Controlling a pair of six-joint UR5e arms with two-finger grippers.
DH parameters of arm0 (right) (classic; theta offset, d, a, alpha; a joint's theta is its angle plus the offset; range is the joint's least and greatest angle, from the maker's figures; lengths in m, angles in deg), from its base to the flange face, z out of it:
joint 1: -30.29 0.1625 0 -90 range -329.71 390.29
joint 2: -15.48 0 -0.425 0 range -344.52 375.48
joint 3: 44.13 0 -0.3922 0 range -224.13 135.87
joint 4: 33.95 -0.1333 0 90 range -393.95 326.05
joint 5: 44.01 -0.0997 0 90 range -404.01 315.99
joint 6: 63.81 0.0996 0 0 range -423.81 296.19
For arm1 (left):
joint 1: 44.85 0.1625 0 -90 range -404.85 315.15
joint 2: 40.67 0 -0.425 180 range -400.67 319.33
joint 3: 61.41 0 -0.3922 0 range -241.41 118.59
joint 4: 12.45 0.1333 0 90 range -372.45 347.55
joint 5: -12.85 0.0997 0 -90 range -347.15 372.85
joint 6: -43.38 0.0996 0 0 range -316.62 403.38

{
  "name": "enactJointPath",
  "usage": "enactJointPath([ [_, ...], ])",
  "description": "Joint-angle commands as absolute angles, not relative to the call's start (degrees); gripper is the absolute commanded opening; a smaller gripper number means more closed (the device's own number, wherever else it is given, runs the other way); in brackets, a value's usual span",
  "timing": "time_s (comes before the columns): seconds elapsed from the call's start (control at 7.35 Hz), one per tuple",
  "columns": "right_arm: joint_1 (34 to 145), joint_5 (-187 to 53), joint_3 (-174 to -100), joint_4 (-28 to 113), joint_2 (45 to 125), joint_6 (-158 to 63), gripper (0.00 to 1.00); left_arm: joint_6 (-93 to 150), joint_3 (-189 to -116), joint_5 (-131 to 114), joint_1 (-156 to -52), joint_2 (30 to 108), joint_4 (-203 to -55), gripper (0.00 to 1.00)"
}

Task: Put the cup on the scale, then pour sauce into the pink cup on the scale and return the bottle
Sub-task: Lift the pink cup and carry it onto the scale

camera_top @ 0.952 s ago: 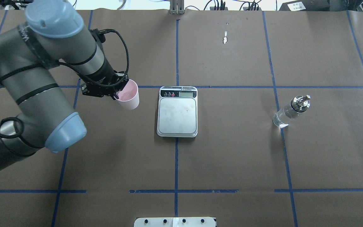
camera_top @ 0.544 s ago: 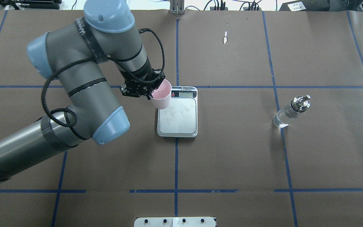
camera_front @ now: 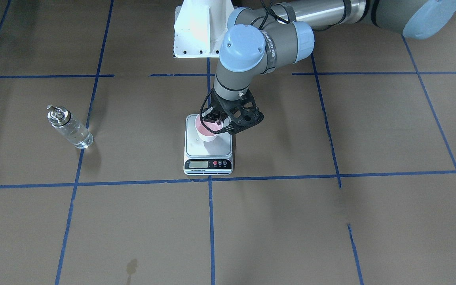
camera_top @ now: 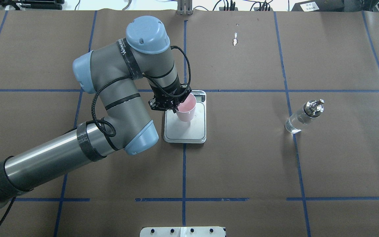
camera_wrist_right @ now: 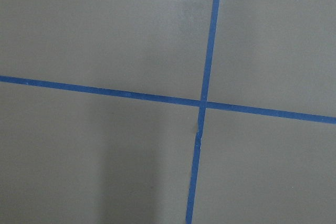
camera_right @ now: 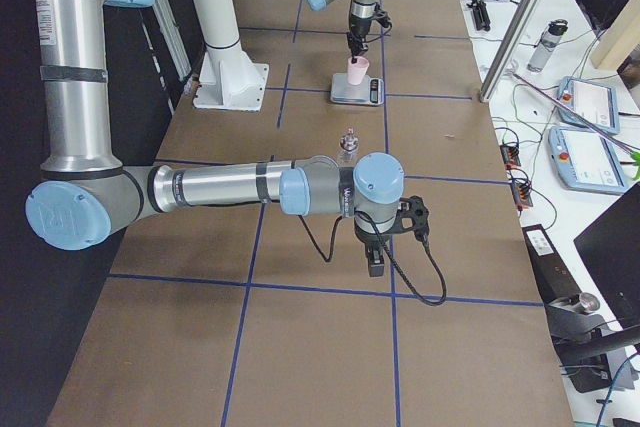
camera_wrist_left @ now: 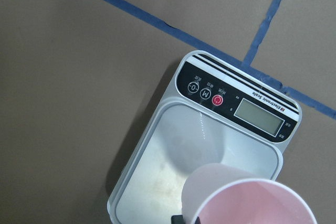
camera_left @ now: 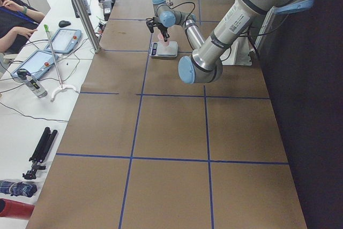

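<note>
My left gripper (camera_top: 177, 106) is shut on the left rim of the pale pink cup (camera_top: 186, 111) and holds it upright over the steel platform of the scale (camera_top: 185, 131). I cannot tell whether the cup's base touches the platform. In the front-facing view the cup (camera_front: 207, 130) sits over the far half of the scale (camera_front: 209, 151). The left wrist view shows the cup's rim (camera_wrist_left: 247, 198) over the scale (camera_wrist_left: 168, 171). The clear glass bottle (camera_top: 303, 117) with a silver spout stands apart at the right, holding clear liquid. My right gripper (camera_right: 375, 259) shows only in the right side view; I cannot tell its state.
Brown paper with blue tape lines covers the table. The robot's white mount (camera_front: 202, 27) stands on the near side of the scale. A white plate (camera_top: 183, 231) lies at the near edge. Side tables with tablets (camera_right: 585, 102) flank the far side.
My left arm has carried the cup to the right, from left of the scale to over its platform. The bottle has not moved.
</note>
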State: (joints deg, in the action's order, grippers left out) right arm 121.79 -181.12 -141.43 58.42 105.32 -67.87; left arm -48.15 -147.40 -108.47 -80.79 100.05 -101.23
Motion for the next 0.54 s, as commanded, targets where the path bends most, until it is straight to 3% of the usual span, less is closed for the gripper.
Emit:
enactJointPath([
  [0.0, 121.79, -181.12, -141.43, 58.42, 105.22, -67.85, 1.0, -48.2, -147.28, -108.52, -80.1, 99.7, -101.4, 0.0],
  [0.41, 121.79, -181.21, -141.51, 58.42, 105.22, -67.85, 1.0, -47.94, -147.2, -108.52, -80.1, 99.43, -101.84, 0.0],
])
